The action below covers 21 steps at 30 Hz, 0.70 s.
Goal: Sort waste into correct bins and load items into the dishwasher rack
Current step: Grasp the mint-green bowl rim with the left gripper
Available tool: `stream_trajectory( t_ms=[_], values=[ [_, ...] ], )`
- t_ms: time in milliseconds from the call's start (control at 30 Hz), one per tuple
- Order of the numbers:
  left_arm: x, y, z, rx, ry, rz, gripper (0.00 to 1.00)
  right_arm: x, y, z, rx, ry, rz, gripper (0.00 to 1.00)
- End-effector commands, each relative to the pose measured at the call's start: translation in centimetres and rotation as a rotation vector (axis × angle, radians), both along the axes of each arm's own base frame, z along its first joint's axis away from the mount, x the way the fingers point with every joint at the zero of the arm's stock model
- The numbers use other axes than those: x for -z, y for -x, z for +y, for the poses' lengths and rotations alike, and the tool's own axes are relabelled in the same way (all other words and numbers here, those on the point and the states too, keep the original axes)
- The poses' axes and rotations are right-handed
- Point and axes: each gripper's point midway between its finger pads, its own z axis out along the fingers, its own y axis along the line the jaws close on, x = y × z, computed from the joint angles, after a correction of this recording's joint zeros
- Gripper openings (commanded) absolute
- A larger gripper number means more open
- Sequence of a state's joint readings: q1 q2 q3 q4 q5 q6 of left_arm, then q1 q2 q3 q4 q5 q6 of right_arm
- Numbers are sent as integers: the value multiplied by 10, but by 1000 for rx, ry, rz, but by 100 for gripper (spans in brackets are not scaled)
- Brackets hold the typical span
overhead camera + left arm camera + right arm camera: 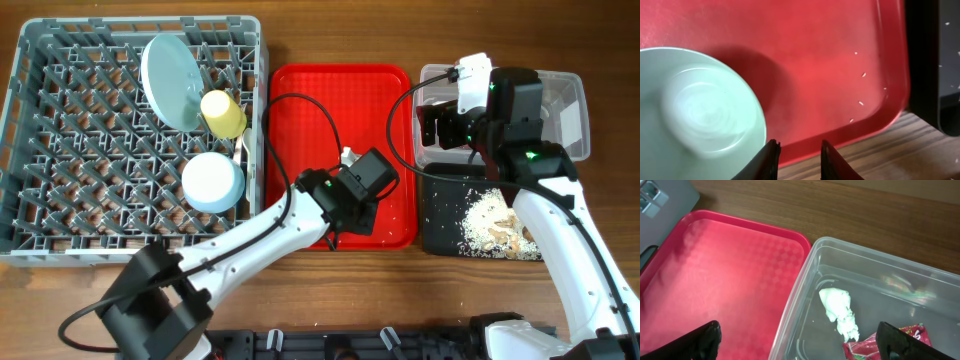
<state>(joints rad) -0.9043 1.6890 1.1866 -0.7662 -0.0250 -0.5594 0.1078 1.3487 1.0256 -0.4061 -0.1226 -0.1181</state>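
Note:
The grey dishwasher rack [60, 130] holds the light blue plate [170, 80], the yellow cup [222, 113] and one pale bowl [212, 181] turned upside down. My left gripper [358, 210] hangs over the red tray's near right corner. In the left wrist view it [800, 160] is open with nothing between the fingers, and the second pale green bowl [700, 110] lies against its left finger. My right gripper [800, 342] is wide open and empty over the clear tub [805, 280], which holds the white tissue [839, 309] and the red wrapper [880, 345].
The flat red tray [330, 100] lies between the rack and the bins, with a few rice grains [860, 102] near its edge. The black tray [440, 215] in front of the clear tub [570, 85] holds rice and brown scraps [490, 215]. Bare wood runs along the front.

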Motion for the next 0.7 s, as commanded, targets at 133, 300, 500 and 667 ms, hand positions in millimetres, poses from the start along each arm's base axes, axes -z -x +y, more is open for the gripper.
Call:
stream_trajectory(
  t_ms=[133,300,500,667],
  values=[
    [20,-8,11,-17,-95,-27,29,2,-1,1,-13,6,3,100],
    [32,-6,12,-16,-123,-6,29,2,-1,1,-13,6,3,100],
    [46,-5,15,-14,-156,20,29,2,-1,1,-13,6,3,100],
    [47,-4,15,-14,-158,22,20,2,-1,1,-13,6,3,100]
  ],
)
